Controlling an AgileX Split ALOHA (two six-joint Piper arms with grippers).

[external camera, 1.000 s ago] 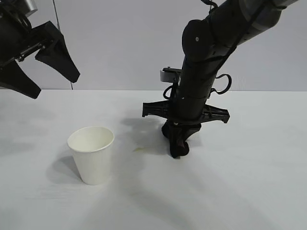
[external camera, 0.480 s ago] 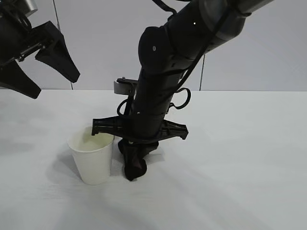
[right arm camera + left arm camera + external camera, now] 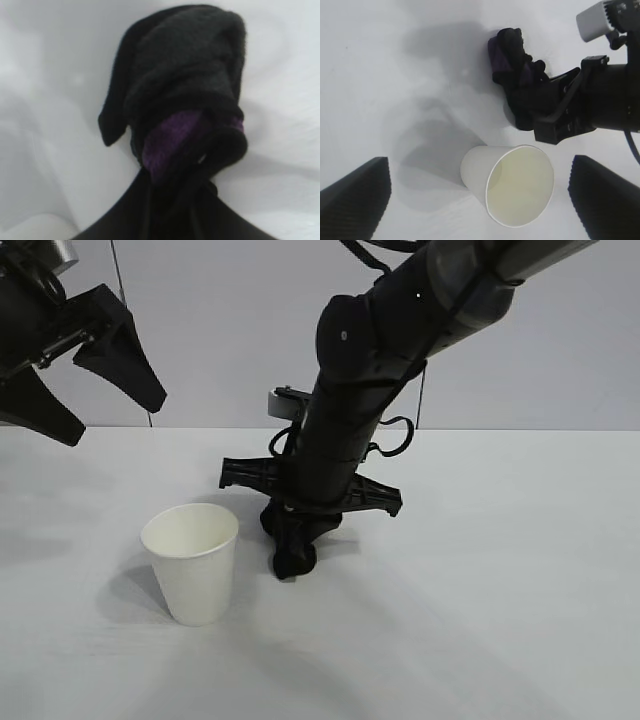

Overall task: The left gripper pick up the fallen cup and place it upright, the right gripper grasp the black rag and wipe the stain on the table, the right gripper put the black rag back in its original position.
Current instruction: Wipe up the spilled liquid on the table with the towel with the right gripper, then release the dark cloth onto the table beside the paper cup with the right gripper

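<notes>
The white paper cup [image 3: 190,562] stands upright on the table [image 3: 500,620], mouth up; it also shows in the left wrist view [image 3: 512,185]. My left gripper [image 3: 110,418] is open and empty, raised at the far left above the cup; its fingers [image 3: 355,200] show wide apart either side of the cup. My right gripper [image 3: 300,525] is shut on the black rag [image 3: 292,555] and presses it onto the table just right of the cup. The rag with its purple streak fills the right wrist view [image 3: 185,100] and shows in the left wrist view [image 3: 512,65]. The stain is hidden under the rag or out of sight.
The right arm [image 3: 380,360] leans in from the upper right over the middle of the table. A grey wall stands behind the table's far edge [image 3: 520,429].
My right gripper swept the rag left across the stain's spot up to the cup, then back a little to the right. The faint stain no longer shows. The left arm has not moved.
</notes>
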